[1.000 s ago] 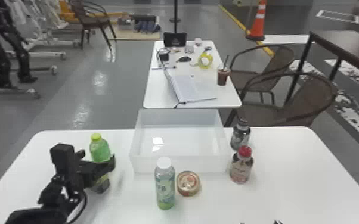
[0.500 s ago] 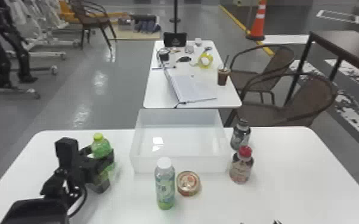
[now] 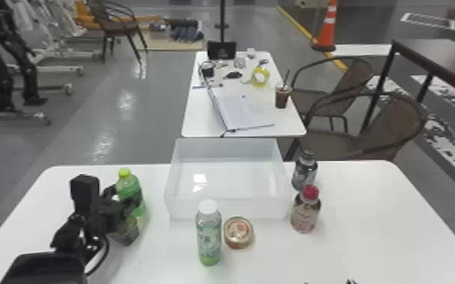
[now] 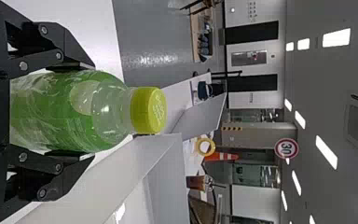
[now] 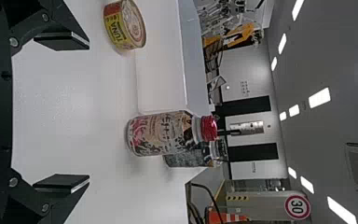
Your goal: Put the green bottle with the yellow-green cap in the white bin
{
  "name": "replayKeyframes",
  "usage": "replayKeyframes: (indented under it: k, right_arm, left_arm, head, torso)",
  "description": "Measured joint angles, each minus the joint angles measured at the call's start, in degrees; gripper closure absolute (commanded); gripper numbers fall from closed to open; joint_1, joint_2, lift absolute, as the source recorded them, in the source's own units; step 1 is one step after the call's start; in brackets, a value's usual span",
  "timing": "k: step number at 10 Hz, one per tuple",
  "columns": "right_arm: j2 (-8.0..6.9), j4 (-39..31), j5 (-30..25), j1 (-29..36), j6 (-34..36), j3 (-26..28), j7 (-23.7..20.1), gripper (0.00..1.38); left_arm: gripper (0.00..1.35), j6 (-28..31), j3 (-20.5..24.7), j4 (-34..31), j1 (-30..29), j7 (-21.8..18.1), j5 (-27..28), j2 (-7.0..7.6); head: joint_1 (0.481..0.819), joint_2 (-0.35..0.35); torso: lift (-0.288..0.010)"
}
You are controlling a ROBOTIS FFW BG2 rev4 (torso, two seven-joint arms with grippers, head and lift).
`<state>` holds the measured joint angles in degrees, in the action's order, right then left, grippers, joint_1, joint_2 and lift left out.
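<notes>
The green bottle with the yellow-green cap stands at the left of the table, its lower part partly covered by my left gripper. In the left wrist view the left gripper is shut on the green bottle, a finger against each side of its body and the cap beyond the fingertips. The white bin is at the table's middle, to the bottle's right; its wall shows beside the bottle. At the front edge, my right gripper is open; in its wrist view the right gripper holds nothing.
A white-capped bottle and a tuna can stand before the bin. Right of the bin are a red-capped bottle and a dark bottle. Behind it, a second table holds a notebook and an iced drink.
My left gripper has shifted slightly right and away, and the green bottle's capped top has moved a little right with it. The right gripper has kept its place.
</notes>
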<state>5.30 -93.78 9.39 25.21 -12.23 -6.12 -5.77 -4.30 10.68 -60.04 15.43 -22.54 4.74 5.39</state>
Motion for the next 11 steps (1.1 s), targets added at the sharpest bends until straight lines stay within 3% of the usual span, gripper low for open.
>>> replayKeyframes:
  k: [3,6,11]
  right_arm:
    - [0.01,0.0,0.04,0.0,-0.01,0.0,-0.02,0.27]
    - [0.0,0.09,0.1,-0.08,0.01,-0.01,-0.03,0.27]
    - [-0.03,0.38,0.19,-0.36,0.0,-0.03,-0.02,0.27]
  left_arm:
    - [0.65,0.92,0.49,-10.03,-0.94,0.32,7.62,-0.38]
    - [0.65,1.1,-0.97,-18.51,-1.38,0.23,10.95,-1.49]
    - [0.65,1.42,-16.36,-21.96,0.31,0.52,12.22,0.74]
  head:
    - [0.549,0.0]
    - [0.549,0.0]
    - [0.549,0.0]
  torso:
    - [-0.1]
    - [-0.1]
    - [-0.1]
